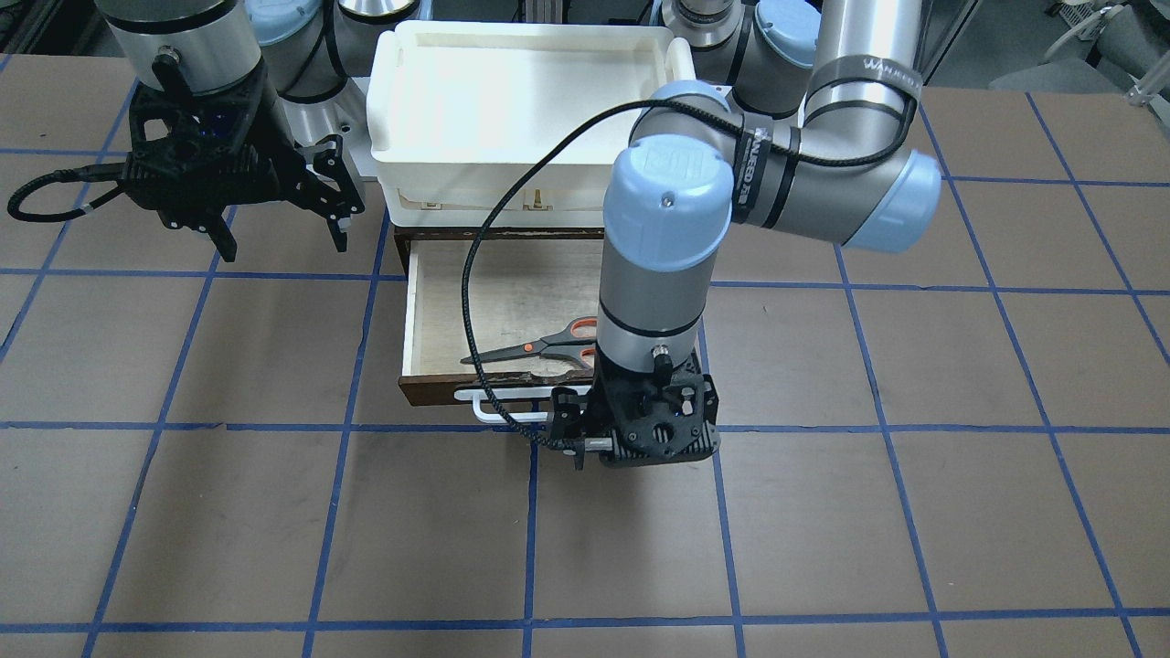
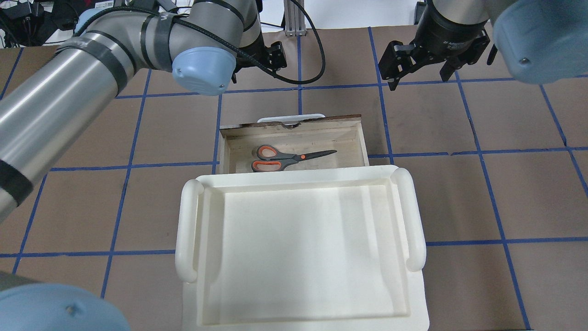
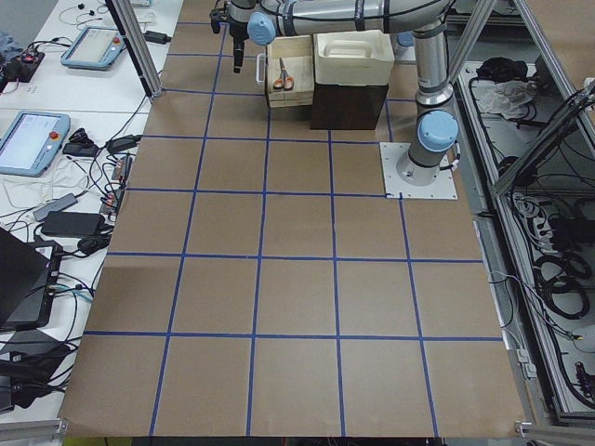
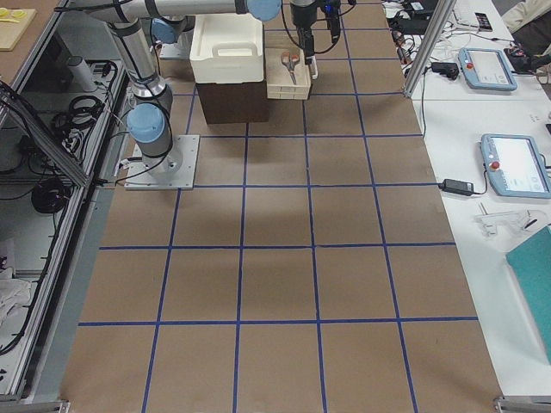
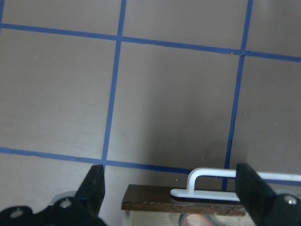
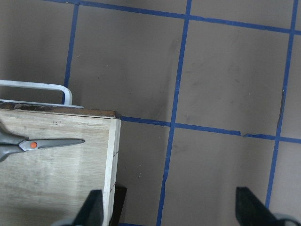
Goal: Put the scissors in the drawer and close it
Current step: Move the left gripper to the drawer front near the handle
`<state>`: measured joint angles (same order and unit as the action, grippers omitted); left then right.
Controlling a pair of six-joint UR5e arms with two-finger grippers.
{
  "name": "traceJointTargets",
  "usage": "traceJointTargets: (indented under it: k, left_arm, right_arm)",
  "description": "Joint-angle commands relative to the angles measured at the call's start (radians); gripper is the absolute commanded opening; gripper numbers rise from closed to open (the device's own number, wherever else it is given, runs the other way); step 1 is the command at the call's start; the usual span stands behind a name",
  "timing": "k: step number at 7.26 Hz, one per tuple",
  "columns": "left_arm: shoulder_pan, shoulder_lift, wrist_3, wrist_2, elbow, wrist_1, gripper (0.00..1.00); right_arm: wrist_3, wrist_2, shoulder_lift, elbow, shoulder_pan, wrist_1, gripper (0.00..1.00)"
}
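Note:
The scissors (image 1: 539, 347) lie flat inside the open drawer (image 1: 494, 292), grey handles lined orange, blades closed. They also show in the overhead view (image 2: 287, 158) and the right wrist view (image 6: 42, 143). The drawer is pulled out, and its white bar handle (image 1: 498, 397) sits on the dark brown front (image 5: 178, 205). My left gripper (image 1: 640, 448) hangs over the drawer front, open and empty. In the left wrist view (image 5: 171, 167) the handle (image 5: 211, 174) lies below, between its fingers. My right gripper (image 1: 283, 247) is open and empty, above the table beside the drawer.
A white plastic tray (image 2: 188, 230) sits on top of the dark cabinet (image 3: 349, 102) that holds the drawer. The brown table has a blue tape grid. The left arm's black cable (image 1: 475, 302) loops over the drawer.

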<state>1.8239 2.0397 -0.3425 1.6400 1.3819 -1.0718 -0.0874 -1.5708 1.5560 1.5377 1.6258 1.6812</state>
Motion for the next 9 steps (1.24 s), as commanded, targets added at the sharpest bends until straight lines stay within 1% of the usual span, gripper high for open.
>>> traceJointTargets:
  k: [1, 3, 5, 6, 7, 8, 9]
  left_arm:
    - [0.02, 0.106, 0.003, 0.0, -0.07, 0.049, 1.0]
    - [0.043, 0.164, 0.054, -0.008, -0.081, 0.036, 1.0]
    - [0.075, 0.195, 0.065, -0.019, -0.084, -0.023, 1.0]
    - [0.075, 0.185, 0.063, -0.049, -0.084, -0.078, 1.0]
    - [0.075, 0.154, 0.063, -0.057, -0.086, -0.188, 1.0]
    - [0.075, 0.145, 0.063, -0.057, -0.086, -0.265, 1.0]
    - [0.08, 0.122, 0.063, -0.055, -0.084, -0.308, 1.0]
  right_arm:
    - [0.001, -0.002, 0.002, -0.001, -0.001, 0.005, 1.0]
    - [0.001, -0.002, 0.004, -0.001, -0.001, 0.006, 1.0]
    - [0.001, -0.002, 0.006, 0.001, -0.001, 0.005, 1.0]
    - [0.001, -0.003, 0.006, -0.001, -0.003, 0.005, 1.0]
    - [0.001, -0.002, 0.006, 0.001, -0.003, 0.006, 1.0]
    - [0.001, -0.002, 0.006, 0.001, -0.003, 0.006, 1.0]
    - [0.001, -0.002, 0.006, 0.001, -0.004, 0.006, 1.0]
